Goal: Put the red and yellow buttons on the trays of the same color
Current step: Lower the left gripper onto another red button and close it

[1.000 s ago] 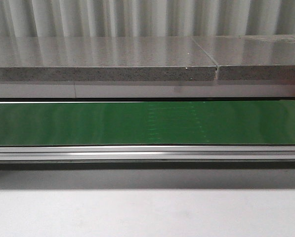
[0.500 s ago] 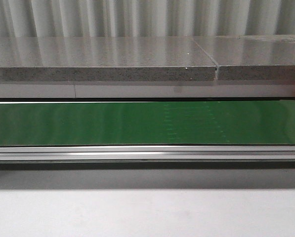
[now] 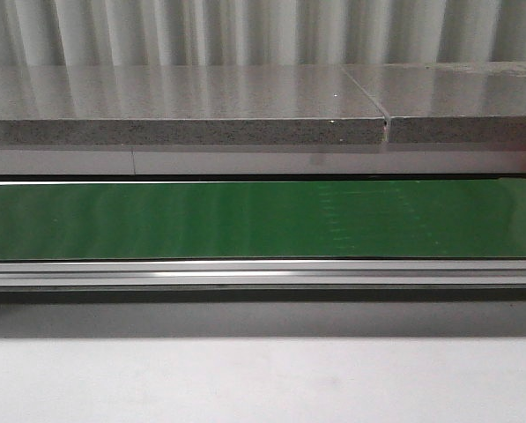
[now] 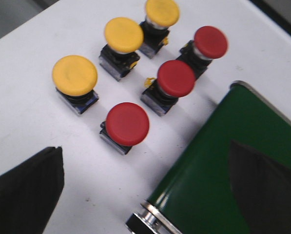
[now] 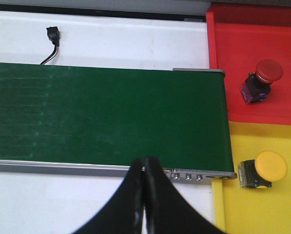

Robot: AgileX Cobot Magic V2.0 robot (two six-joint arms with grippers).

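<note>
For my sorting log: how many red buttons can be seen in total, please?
4. Three stand unsorted on the white table beside the belt: nearest red button, middle red button, far red button. The sorted red button stands on the red tray. Others may be hidden.

No text, label, brand, number or sign can be read in any view. The mushroom-capped red and yellow push buttons, the flat green conveyor belt, the red and yellow plastic trays and the speckled grey stone slab all show plain, unmarked surfaces. Any marks on the buttons' dark bases are too small and blurred to make out.
</note>
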